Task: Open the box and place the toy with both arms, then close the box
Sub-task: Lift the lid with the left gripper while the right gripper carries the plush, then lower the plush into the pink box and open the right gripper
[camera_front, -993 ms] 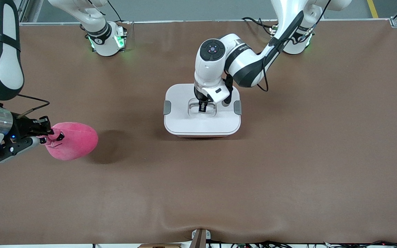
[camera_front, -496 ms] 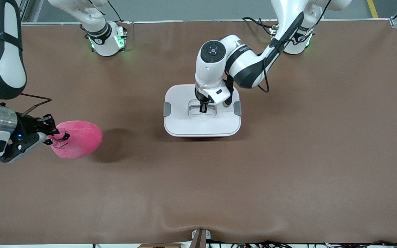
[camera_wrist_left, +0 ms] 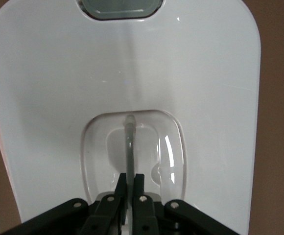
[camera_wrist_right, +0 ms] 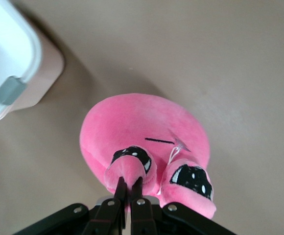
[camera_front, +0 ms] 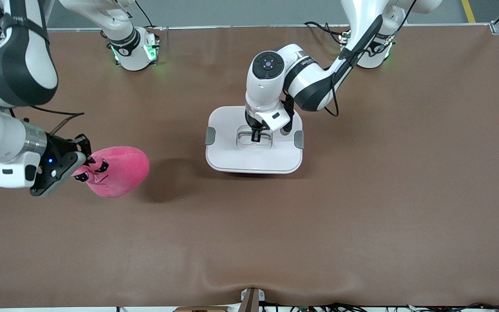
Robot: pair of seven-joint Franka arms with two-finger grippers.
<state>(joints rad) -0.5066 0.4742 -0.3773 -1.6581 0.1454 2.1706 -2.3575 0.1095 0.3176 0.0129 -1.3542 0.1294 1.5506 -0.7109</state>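
The box [camera_front: 232, 156] stands mid-table with its white lid on and a grey clip [camera_front: 210, 135] at each end. My left gripper [camera_front: 256, 136] reaches down into the lid's recessed handle. In the left wrist view the left gripper [camera_wrist_left: 130, 181] is shut on the thin grey handle bar [camera_wrist_left: 129, 142] of the lid [camera_wrist_left: 59, 88]. The pink toy [camera_front: 119, 171] hangs above the table toward the right arm's end, casting a shadow beside it. My right gripper [camera_front: 88, 167] holds it. In the right wrist view the right gripper [camera_wrist_right: 129, 182] is shut on one ear of the toy [camera_wrist_right: 142, 122].
Brown table mat [camera_front: 362, 195] spreads wide around the box. The right wrist view shows a corner of the box [camera_wrist_right: 39, 73] with one grey clip [camera_wrist_right: 11, 90]. Both arm bases [camera_front: 134, 50] stand along the table edge farthest from the front camera.
My right gripper has carried the toy toward the box and a little away from the front camera. My left gripper's fingers have closed on the handle bar.
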